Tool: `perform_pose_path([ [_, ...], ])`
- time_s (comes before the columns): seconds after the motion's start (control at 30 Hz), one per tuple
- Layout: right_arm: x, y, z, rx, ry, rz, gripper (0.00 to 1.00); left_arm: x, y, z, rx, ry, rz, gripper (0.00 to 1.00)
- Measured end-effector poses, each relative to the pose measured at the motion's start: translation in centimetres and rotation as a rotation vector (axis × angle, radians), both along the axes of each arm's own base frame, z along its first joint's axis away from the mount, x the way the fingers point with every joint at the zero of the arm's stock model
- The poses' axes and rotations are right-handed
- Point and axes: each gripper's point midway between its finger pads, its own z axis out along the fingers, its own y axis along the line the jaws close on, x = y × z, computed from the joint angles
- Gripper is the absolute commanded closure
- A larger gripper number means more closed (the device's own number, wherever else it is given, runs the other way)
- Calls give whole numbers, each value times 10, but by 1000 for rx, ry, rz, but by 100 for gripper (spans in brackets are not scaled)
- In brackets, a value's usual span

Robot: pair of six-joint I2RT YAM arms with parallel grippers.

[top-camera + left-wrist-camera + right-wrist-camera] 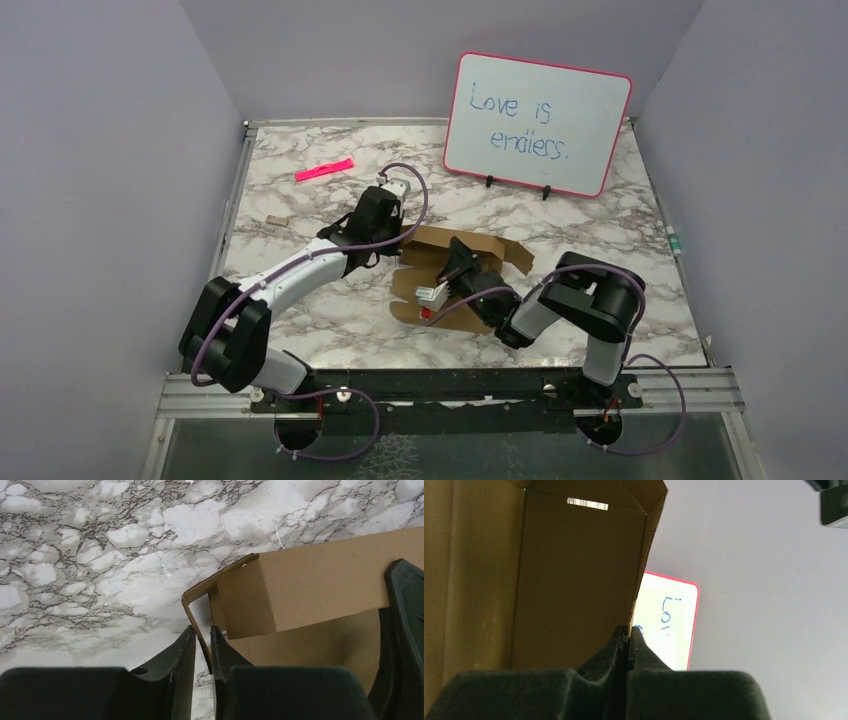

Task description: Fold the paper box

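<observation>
The paper box point(433, 284) is brown creased cardboard, partly raised, in the middle of the marble table. My left gripper point(392, 246) is at its left edge. In the left wrist view the left gripper point(202, 631) has its fingers closed to a narrow gap on a thin upright flap point(192, 611) of the box point(320, 580). My right gripper point(462, 250) reaches into the box from the right. In the right wrist view the right gripper point(629, 630) is shut on the edge of a standing cardboard wall point(574, 580).
A pink-rimmed whiteboard point(540, 125) with blue writing stands at the back right and also shows in the right wrist view point(666, 625). A slim pink marker point(324, 169) lies at the back left. A small brown scrap point(275, 218) lies near the left edge.
</observation>
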Motion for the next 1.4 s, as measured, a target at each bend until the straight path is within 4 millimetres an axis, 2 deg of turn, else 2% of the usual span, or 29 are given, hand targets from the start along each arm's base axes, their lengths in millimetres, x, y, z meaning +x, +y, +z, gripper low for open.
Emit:
perform_pose_path([
  [0.17, 4, 1, 0, 8, -8, -15, 98, -8, -1, 7, -35, 11, 8, 83],
  [0.37, 6, 2, -7, -10, -7, -26, 98, -26, -17, 9, -103, 57, -41, 83],
  [0.83, 7, 6, -8, -44, -44, -15, 98, -48, -31, -4, -216, 117, -21, 83],
  [1.17, 6, 9, -10, -74, -61, 3, 98, -60, -30, -19, -278, 133, 6, 61],
  [1.27, 6, 10, -12, -81, -63, 7, 98, -58, -29, -14, -279, 110, 14, 53],
  [1.4, 6, 10, -13, -89, -66, 11, 98, -54, -27, 5, -303, 51, 18, 39],
])
